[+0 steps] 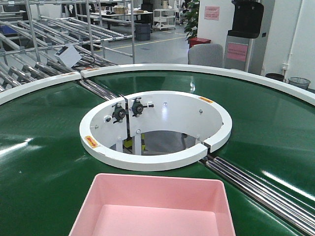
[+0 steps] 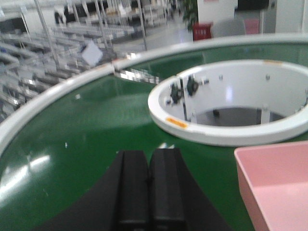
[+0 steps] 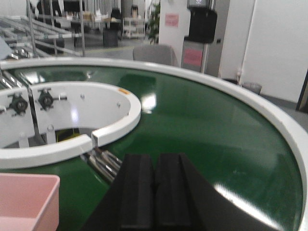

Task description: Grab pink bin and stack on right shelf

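The left gripper (image 2: 149,159) is hanging high over the green belt (image 2: 72,125). Its two black fingers are pressing flat against each other and are holding nothing. From these jaws the pink bin (image 2: 274,183) is lying to the right and a little ahead, and only its far-left corner is showing in the left wrist view.

In the middle, the front view is giving what both wrist views are missing. The far rim of the pink bin (image 1: 157,179) is running across from left to right, with both far corners visible, just before the white ring (image 1: 147,160). This view is showing no gripper. The near side of the bin is cut off, so I cannot tell the long axis for sure.

On the right side, the right gripper (image 3: 154,161) is also fully closed and empty. From its jaws the bin (image 3: 24,197) is lying to the left.

So the bin is sitting between the two arms, and I judge neither one is clearly nearer. Both jaws are needing to open first. The right shelf is not appearing in any view.
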Available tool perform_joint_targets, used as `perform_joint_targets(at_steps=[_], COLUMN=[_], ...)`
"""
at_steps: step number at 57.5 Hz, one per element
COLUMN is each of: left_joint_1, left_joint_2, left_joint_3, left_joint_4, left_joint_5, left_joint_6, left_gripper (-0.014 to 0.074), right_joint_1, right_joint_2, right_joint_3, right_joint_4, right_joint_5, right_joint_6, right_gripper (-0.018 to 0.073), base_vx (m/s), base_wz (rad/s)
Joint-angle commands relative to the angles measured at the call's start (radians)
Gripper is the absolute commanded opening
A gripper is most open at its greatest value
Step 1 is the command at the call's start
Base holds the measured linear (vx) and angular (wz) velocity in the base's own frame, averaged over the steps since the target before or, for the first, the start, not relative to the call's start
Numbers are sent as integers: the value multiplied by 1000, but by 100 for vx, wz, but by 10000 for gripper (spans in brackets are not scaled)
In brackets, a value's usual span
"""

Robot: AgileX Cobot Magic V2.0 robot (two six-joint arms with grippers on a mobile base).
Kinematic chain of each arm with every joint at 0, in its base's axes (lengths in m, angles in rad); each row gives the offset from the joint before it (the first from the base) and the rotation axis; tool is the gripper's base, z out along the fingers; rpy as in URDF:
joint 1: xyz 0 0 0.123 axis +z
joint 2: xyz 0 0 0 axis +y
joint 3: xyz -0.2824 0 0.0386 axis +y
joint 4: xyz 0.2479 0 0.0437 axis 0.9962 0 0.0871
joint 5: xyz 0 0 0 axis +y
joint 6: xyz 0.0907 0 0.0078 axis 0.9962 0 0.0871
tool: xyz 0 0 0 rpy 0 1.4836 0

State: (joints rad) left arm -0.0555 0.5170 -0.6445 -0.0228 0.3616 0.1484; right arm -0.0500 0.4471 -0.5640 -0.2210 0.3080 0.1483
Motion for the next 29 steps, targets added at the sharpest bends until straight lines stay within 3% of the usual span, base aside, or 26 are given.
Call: perform_joint_targets(at_steps=[1, 7, 12, 20, 29], left_joint_1=[-7, -7, -7, -7, -7], left_joint_2=[54, 91, 112, 134, 133], left_joint_3=[-30, -30, -30, -30, -30], left_joint_4=[-1, -1, -1, -1, -1], left_joint_5=[-86, -70, -71, -71, -84], left_joint_6=[-1, -1, -1, -1, -1], left_gripper=[38, 130, 258, 430, 479], right_joint_1=[-1, -1, -1, -1, -1], right_joint_2=[42, 59, 59, 59, 59], right_joint_3=[-33, -33, -33, -33, -33], right_joint_4=[-8, -8, -8, -8, -7], right_joint_5=[-81, -81, -77, -27, -20], right_joint_6=[-4, -4, -6, -6, -6], right_gripper=[-1, 23, 69, 195, 370], base_vx=[0, 0, 0, 0, 0], base_wz=[0, 0, 0, 0, 0])
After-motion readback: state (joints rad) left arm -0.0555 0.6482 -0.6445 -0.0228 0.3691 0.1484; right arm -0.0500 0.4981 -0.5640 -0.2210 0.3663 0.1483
